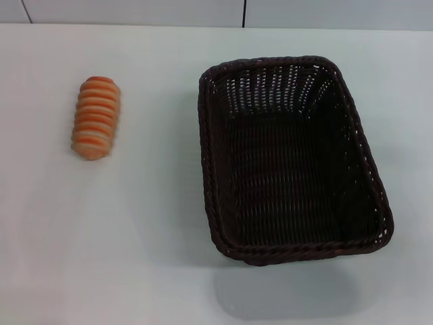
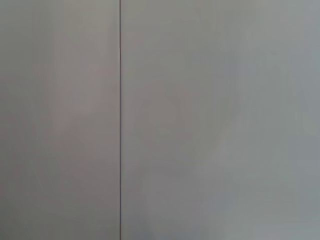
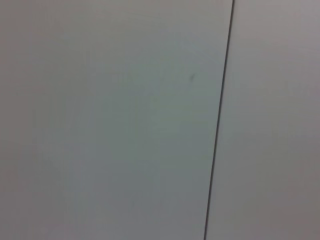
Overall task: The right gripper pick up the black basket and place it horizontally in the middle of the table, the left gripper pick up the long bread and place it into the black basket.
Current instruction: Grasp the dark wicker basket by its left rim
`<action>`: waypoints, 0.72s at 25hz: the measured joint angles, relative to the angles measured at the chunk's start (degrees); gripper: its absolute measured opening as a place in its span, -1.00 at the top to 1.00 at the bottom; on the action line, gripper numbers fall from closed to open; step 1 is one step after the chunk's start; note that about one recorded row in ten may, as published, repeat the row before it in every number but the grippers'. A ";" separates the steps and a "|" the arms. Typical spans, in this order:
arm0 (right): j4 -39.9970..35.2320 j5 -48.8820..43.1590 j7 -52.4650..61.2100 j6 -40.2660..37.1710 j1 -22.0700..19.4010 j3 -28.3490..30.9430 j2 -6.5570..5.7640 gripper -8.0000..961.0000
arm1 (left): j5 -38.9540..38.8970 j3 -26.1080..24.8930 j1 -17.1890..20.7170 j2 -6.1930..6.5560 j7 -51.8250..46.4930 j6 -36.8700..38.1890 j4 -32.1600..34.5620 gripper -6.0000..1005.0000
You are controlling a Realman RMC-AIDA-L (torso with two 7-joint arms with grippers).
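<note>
While the white worktop (image 1: 135, 257) fills the head view, the black basket (image 1: 291, 159) sits right, the long bread (image 1: 97, 117) well apart left. Both wrist views show only grey seamed panels (image 2: 200, 120); no jaws are visible.

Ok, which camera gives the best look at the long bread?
The head view. The long bread lies there in full on the table, on the robot's left, apart from the black basket. The left wrist and right wrist views show none of it, only plain pale panels with a dark seam.
</note>
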 joint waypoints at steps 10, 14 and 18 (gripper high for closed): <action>0.16 0.00 0.00 1.49 0.70 -0.11 -0.05 -0.70 | -0.01 0.60 -0.29 0.01 0.16 0.40 0.33 -0.62; 0.33 0.00 0.00 1.52 0.85 -0.35 -0.07 -0.70 | -0.01 0.66 -0.23 -0.01 0.67 0.41 0.21 -0.62; 0.40 0.00 0.00 1.66 1.12 -0.52 -0.09 -0.70 | -0.01 0.78 -0.12 -0.06 0.89 0.43 0.23 -0.63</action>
